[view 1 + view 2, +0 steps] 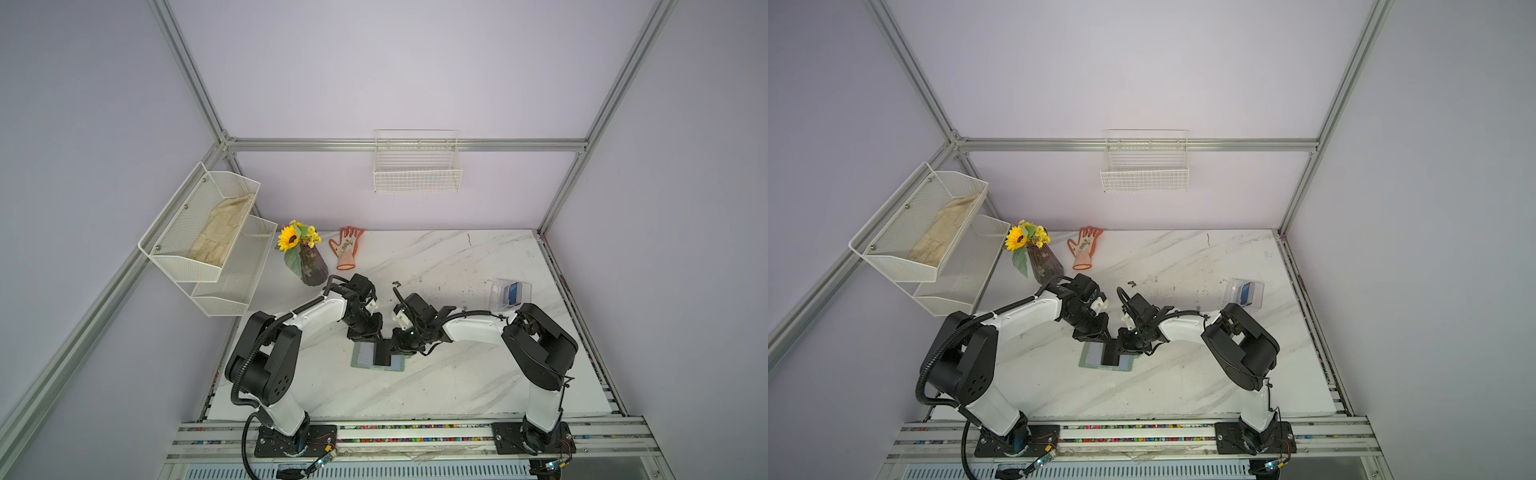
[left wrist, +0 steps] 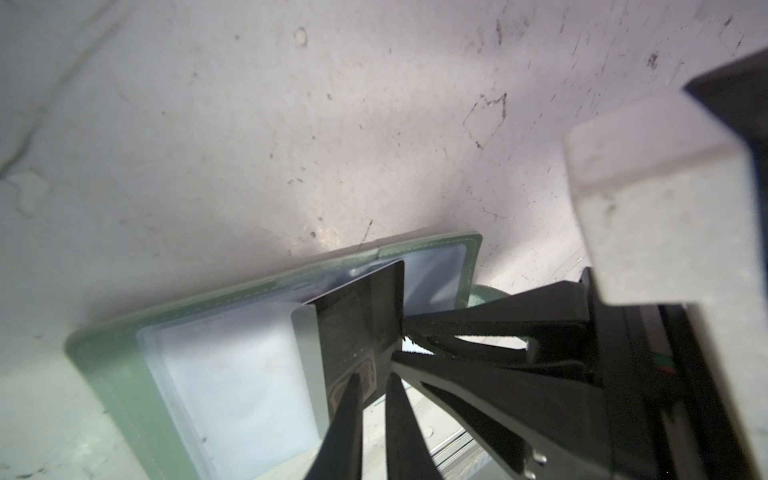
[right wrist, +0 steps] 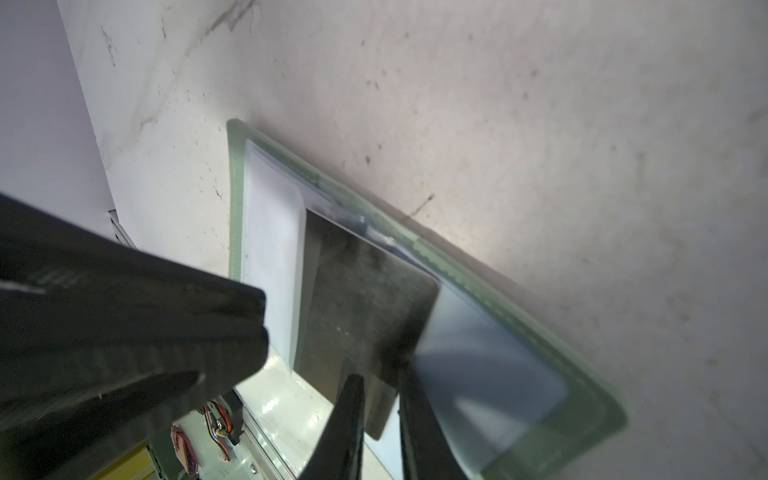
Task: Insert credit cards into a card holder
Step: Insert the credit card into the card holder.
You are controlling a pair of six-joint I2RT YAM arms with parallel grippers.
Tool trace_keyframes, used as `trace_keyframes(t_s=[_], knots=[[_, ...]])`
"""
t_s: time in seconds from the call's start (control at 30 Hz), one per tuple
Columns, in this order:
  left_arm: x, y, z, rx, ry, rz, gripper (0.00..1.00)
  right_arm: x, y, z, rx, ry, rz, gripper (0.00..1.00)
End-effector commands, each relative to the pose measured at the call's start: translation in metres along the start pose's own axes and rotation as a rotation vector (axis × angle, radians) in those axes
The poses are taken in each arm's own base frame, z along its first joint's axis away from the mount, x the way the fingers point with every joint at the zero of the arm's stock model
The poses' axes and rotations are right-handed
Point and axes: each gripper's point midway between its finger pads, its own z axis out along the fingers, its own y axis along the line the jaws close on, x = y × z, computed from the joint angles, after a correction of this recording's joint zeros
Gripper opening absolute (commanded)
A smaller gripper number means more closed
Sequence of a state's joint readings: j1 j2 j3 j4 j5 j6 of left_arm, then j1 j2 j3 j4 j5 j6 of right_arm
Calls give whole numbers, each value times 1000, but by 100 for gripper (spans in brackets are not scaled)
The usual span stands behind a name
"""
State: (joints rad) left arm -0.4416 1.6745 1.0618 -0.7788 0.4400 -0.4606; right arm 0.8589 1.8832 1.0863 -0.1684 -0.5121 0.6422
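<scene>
1. I'm inserting the black card (image 3: pixel 361 291) into the open holder (image 3: pixel 598 399) beneath, with the right pincer part open at the card's edge.
2. The left pincer (image 2: pixel 374 376) is hovering alongside, nearly closed; I can't tell whether it's gripping anything.
3. Next, I reckon, I'm pushing the card deeper while keeping it flat.

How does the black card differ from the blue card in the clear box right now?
The black card has the right gripper part open at its edge; the blue card has no gripper near it. The black card is over the middle of the open card holder; the blue card sits in the clear box, well away from the holder. Shared: both are rectangular cards, and neither is fully in a sleeve.
</scene>
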Motion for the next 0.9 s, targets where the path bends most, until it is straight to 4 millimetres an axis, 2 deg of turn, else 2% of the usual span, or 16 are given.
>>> trace_keyframes(t_s=[0.0, 0.2, 0.6, 0.87], knots=[[11, 13, 5, -23, 26, -20, 13, 7, -9, 0, 41, 11, 15, 21], [13, 22, 17, -30, 54, -44, 12, 8, -9, 2, 40, 18, 15, 21], [10, 24, 26, -25, 64, -54, 12, 7, -8, 2, 39, 17, 14, 21], [10, 25, 27, -24, 66, -55, 12, 4, 0, 7, 22, 19, -1, 21]])
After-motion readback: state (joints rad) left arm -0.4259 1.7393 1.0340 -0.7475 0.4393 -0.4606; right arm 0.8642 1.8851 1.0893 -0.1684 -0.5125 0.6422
